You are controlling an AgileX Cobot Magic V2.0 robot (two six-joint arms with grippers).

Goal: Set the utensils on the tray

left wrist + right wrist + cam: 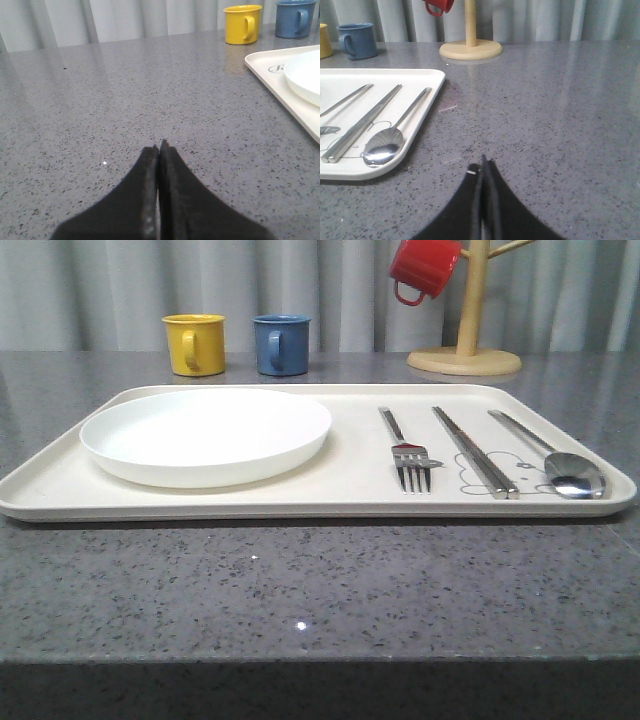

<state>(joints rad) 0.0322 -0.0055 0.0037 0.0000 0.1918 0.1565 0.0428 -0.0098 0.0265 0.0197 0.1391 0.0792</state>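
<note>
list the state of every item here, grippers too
fork: flat on tray, tines toward camera
chopsticks: flat on tray, paired
spoon: flat on tray
tray: on table
plate: upright, empty
yellow mug: upright
blue mug: upright
red mug: hanging on rack
left gripper: shut
right gripper: shut

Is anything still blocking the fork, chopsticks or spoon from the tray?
No. The fork, chopsticks and spoon already lie on the tray, beside the plate. Both grippers are shut over bare table.
</note>
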